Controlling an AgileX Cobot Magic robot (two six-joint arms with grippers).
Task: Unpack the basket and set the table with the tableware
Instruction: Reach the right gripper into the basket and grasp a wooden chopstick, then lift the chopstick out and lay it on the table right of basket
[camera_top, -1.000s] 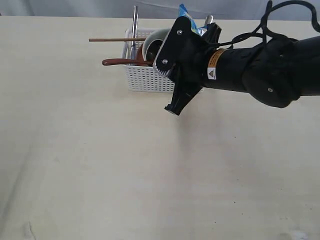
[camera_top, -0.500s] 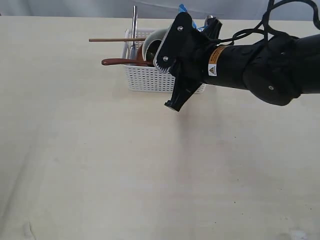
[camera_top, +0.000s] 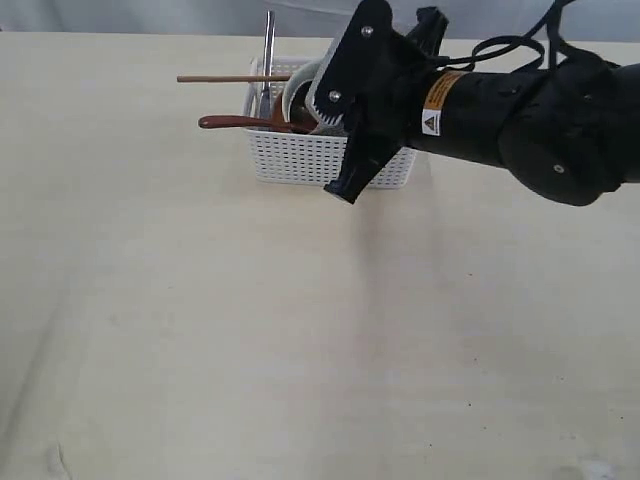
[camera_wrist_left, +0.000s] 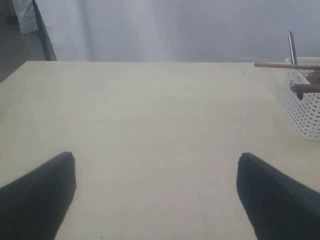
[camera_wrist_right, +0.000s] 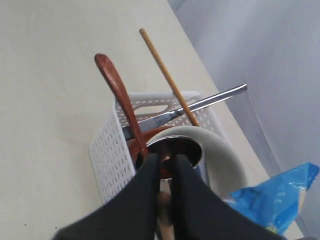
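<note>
White basket (camera_top: 290, 160) is full (nothing on the worktop (camera_top: 250, 350) yet). My right jaws pinch at the steel cup (camera_wrist_right: 193, 150), I cannot tell if they hold it; left jaws spread wide.

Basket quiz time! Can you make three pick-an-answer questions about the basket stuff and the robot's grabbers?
1. Where is the red-brown spoon? A on a chair; B in the basket, handle poking out; C on a shelf.
2. What colour is the basket? A white; B green; C black.
3. How is the left gripper? A open; B shut on a fork; C shut on a bowl.
Answers: 1 B, one end goes down inside the rim; 2 A, its mesh sides are white; 3 A, its fingers stand far apart, nothing between.
</note>
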